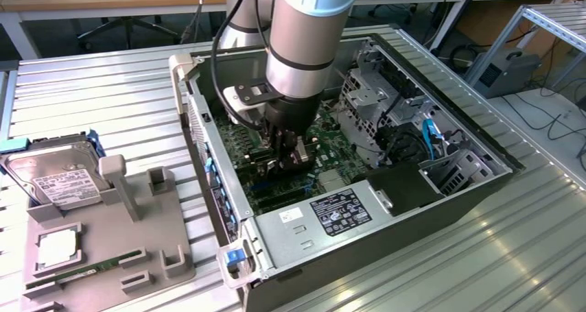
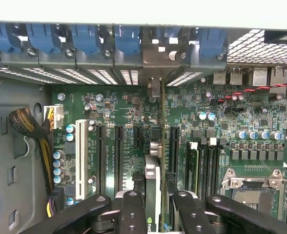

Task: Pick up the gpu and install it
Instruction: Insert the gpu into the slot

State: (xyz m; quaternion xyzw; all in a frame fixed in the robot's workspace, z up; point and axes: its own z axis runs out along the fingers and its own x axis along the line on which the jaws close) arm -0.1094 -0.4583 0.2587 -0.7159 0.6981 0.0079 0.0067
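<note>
My gripper (image 2: pixel 157 207) is down inside the open computer case (image 1: pixel 458 188), shut on the gpu (image 2: pixel 154 168). In the wrist view the gpu shows edge-on, a thin dark card standing upright between my black fingers (image 2: pixel 133 212). It runs across the green motherboard (image 2: pixel 119 109), between the black expansion slots (image 2: pixel 119 156), toward the rear slot openings, where its metal bracket (image 2: pixel 155 66) meets the case wall. Whether the card's edge sits in a slot is hidden. In the exterior view the gripper (image 1: pixel 285 160) hangs low over the board in the middle of the case.
Blue slot clips (image 2: pixel 85 39) line the rear wall. A white slot (image 2: pixel 81 151) and a cable bundle (image 2: pixel 33 129) lie to one side, the processor socket (image 2: pixel 253 183) to the other. Outside the case, a grey fixture (image 1: pixel 137 257) holds a hard drive (image 1: pixel 57 178) and a memory stick (image 1: pixel 78 274).
</note>
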